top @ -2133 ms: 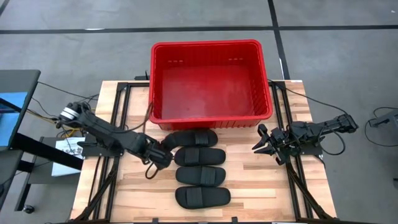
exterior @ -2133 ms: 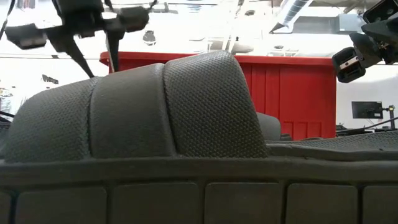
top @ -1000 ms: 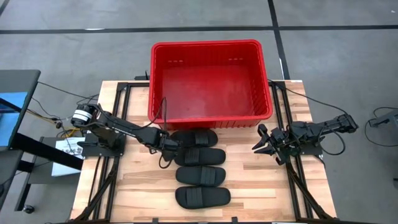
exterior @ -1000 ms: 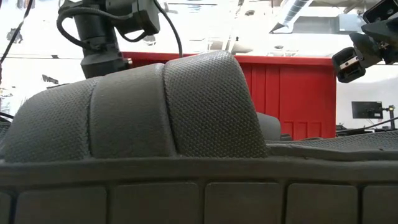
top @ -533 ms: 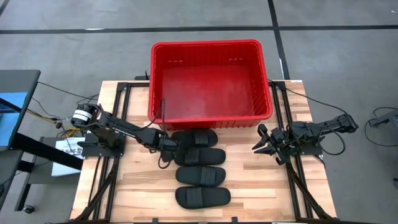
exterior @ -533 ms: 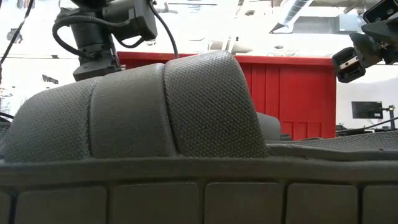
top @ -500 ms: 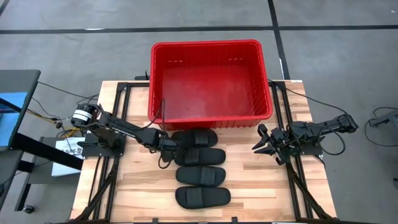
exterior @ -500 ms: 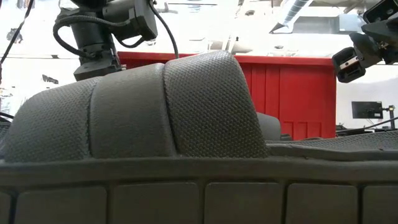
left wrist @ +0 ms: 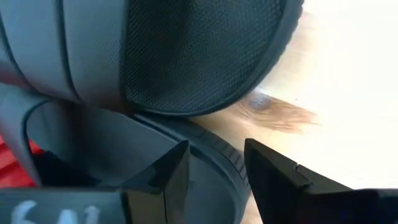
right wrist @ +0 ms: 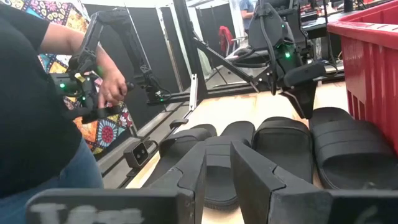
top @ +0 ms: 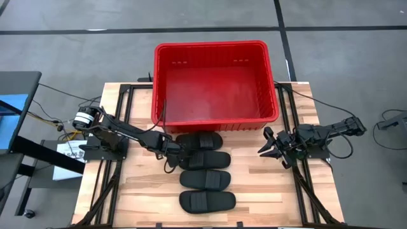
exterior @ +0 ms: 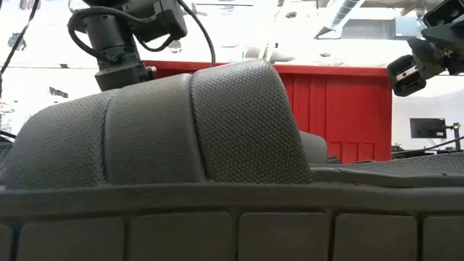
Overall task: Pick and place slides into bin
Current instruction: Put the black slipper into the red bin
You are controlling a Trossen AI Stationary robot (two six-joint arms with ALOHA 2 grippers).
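Four black slides lie in a column on the wooden table, soles down: the farthest [top: 198, 140] beside the red bin [top: 273, 95], then a second [top: 205, 159], a third [top: 205, 180] and the nearest [top: 207, 201]. My left gripper [top: 177, 152] is low at the left ends of the farthest two slides. In the left wrist view it [left wrist: 214, 180] is open, with the farthest slide's sole rim [left wrist: 217, 155] between its fingers. My right gripper [top: 264, 144] is open and empty at the table's right, above the surface. My left gripper has one finger [left wrist: 168, 183] over the inside of the farthest slide's left end and the other finger [left wrist: 277, 183] outside its rim. It comes in steeply downward from the table's left. I cannot tell whether either finger touches the slide, which lies flat on the table.
The bin stands at the table's far edge, its near wall [top: 216, 122] close behind the farthest slide. Black frame rails [top: 121, 127] run along both table sides. In the right wrist view a person [right wrist: 37, 112] stands beyond the table's left side, holding controls. Bare wood lies right of the slides.
My left gripper has edged toward the table's right and come down, onto the left ends of the farthest two slides. The slides and my right arm have kept still.
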